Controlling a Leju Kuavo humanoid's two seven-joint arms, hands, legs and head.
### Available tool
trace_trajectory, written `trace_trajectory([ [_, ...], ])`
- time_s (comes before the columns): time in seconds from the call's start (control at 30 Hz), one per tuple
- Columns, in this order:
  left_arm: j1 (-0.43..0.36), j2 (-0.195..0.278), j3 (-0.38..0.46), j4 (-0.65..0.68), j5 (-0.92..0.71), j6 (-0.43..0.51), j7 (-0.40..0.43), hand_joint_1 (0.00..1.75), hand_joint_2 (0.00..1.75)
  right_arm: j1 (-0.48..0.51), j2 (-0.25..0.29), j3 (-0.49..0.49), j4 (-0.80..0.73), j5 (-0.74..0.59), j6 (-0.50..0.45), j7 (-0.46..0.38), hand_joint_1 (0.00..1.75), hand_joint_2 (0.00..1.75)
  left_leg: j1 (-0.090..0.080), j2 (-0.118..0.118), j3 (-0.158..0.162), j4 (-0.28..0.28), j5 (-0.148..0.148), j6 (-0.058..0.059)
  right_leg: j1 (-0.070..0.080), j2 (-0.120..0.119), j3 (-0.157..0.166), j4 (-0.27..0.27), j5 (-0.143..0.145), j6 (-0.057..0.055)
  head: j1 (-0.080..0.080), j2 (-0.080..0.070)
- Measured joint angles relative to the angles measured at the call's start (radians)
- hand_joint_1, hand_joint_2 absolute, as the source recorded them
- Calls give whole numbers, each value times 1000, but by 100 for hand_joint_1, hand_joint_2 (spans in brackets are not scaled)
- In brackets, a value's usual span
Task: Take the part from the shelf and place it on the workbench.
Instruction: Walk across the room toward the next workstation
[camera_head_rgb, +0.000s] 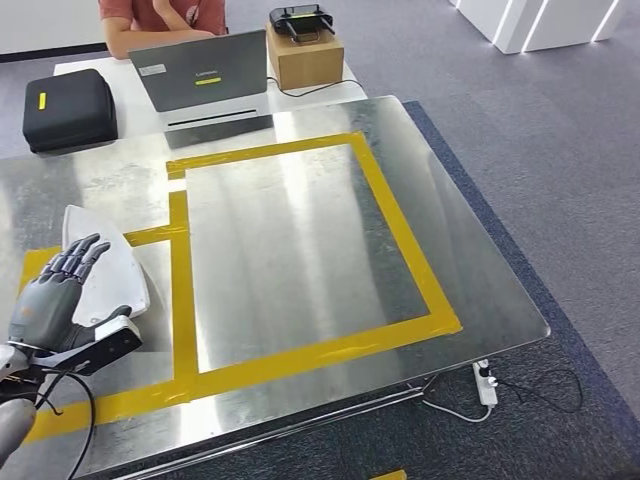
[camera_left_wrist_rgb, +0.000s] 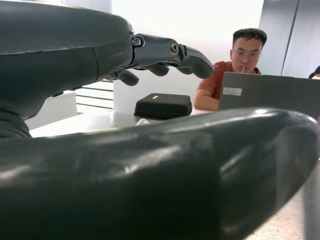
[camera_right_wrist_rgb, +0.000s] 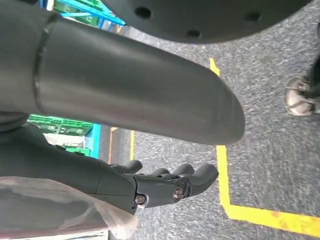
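One white part (camera_head_rgb: 106, 265) lies flat on the metal workbench (camera_head_rgb: 302, 250) in the head view, just outside the yellow tape square (camera_head_rgb: 400, 230) on its left side; the left hand (camera_head_rgb: 56, 300) hovers beside the part, fingers spread, grasping nothing. From the left wrist, the fingers (camera_left_wrist_rgb: 166, 52) stretch out straight, with a black case (camera_left_wrist_rgb: 163, 105) and a person (camera_left_wrist_rgb: 241, 60) at a laptop (camera_left_wrist_rgb: 271, 92) beyond. From the right wrist, the right hand (camera_right_wrist_rgb: 162, 182) hangs released over grey carpet (camera_right_wrist_rgb: 271, 165).

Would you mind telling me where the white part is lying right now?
In the head view, the white part lies on the metal workbench near its left edge, just left of the yellow tape and right beside the open left hand.
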Motion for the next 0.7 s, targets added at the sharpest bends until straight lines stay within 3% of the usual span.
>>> trace_trajectory([
  [0.07,-1,-5,0,2,3,-1,0,0,0,-1,-2,0,0,0,0,5,0,0,-1,-2,-3,3,4,-8,2,6,73,-131,46,-7,-1,0],
  [0.1,-2,-7,0,2,3,-2,0,0,0,-2,-3,0,0,0,0,7,0,0,-2,-3,-6,4,7,-14,3,8,92,-166,53,-10,-1,0],
  [0.17,-2,-10,0,3,4,-3,1,0,0,-2,-3,0,0,0,-1,11,0,0,-2,-5,-9,4,16,-29,6,10,94,-178,58,-18,-2,0],
  [0.23,-2,-12,0,6,6,-3,3,0,0,-1,-4,-1,0,0,-4,15,0,0,2,-5,-15,11,7,-43,4,6,86,-183,69,-35,-2,0],
  [0.3,-2,-13,0,10,9,-3,5,0,0,-2,-4,-2,0,1,-8,19,0,0,6,-5,-40,80,-61,-56,1,0,73,-188,85,-51,-4,0],
  [0.37,-1,-16,0,15,12,-4,6,0,0,-1,-5,-3,0,1,-10,20,0,0,11,-4,-76,210,-149,-67,2,-3,54,-187,98,-56,-5,0],
  [0.4,0,-18,0,17,13,-4,6,0,0,-1,-5,-3,0,1,-10,21,0,0,13,-4,-85,261,-171,-71,2,-5,44,-186,105,-56,-5,0],
  [0.43,0,-20,0,19,14,-4,7,0,0,-1,-5,-4,0,1,-10,21,0,0,15,-4,-78,280,-172,-73,2,-7,34,-185,111,-55,-5,0],
  [0.47,0,-22,0,21,16,-4,8,0,0,-1,-5,-5,0,1,-10,22,0,0,18,-4,-53,259,-154,-74,2,-8,26,-183,117,-53,-5,0],
  [0.53,-1,-24,0,24,22,-4,11,0,0,-1,-5,-6,0,0,-12,25,0,0,21,-3,41,126,-106,-74,2,-9,13,-179,127,-46,-5,0],
  [0.6,-1,-27,0,25,26,-2,14,0,0,-2,-5,-7,0,-1,-15,27,0,0,19,-4,112,6,-91,-67,4,-10,4,-175,137,-36,-4,0],
  [0.7,0,-31,0,28,31,-1,16,0,0,-2,-5,-8,0,-1,-17,29,0,0,14,-5,116,-21,-85,-46,5,-9,-4,-178,155,-15,-2,0],
])
